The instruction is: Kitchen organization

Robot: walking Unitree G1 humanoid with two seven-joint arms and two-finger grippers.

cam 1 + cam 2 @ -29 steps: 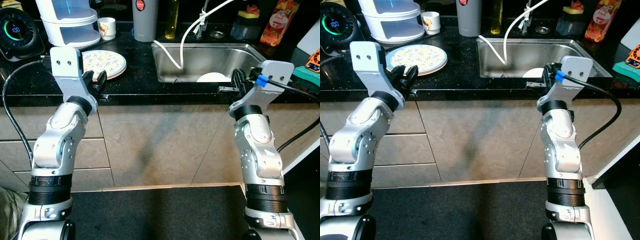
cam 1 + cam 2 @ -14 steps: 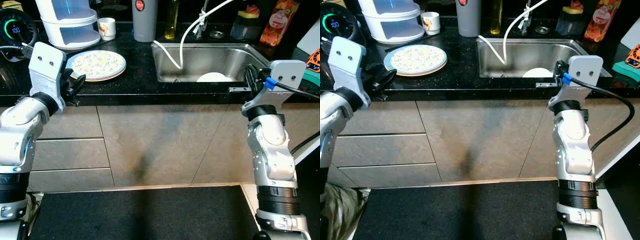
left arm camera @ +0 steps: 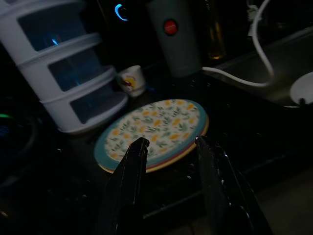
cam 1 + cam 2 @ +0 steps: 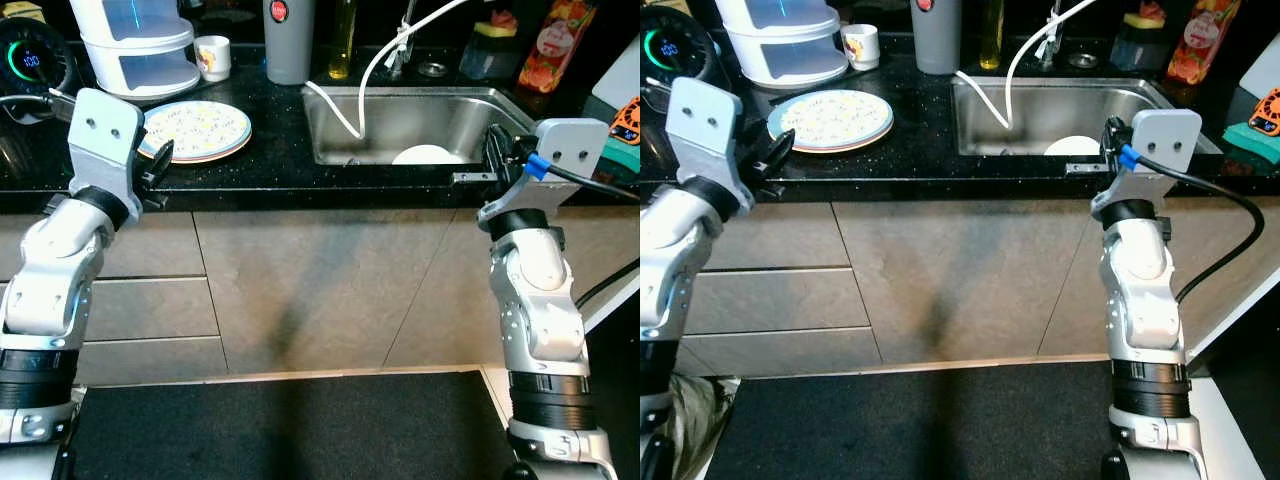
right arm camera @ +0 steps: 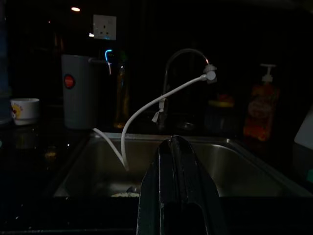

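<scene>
Left eye view lays out a black stone counter (image 4: 270, 165) with a steel sink (image 4: 470, 110) let into it. In the sink lies a white dish (image 4: 425, 155), and a white hose (image 4: 360, 90) loops down from the tap. Toward the robot's left stand a white tiered organiser (image 4: 140, 45), a grey tumbler (image 4: 290, 40) and a small printed cup (image 4: 212, 56). In front of the organiser sits a stack of flowered plates (image 4: 197, 130), near the counter's front edge.

The left gripper (image 3: 168, 143) hovers just short of that stack with its fingers parted and empty, straddling the near rim in the left wrist view. The right gripper (image 5: 172, 147) hangs at the sink's front lip, fingers pressed together and holding nothing.

Judging by the stance, the plates are the next pick. The stack lies flat on hard stone, so a finger may fail to get under the rim and simply shove the plates back into the organiser or the cup. A pinch on the top plate alone, gripped at the rim, could tilt and slip. The right arm could snag the hose.
</scene>
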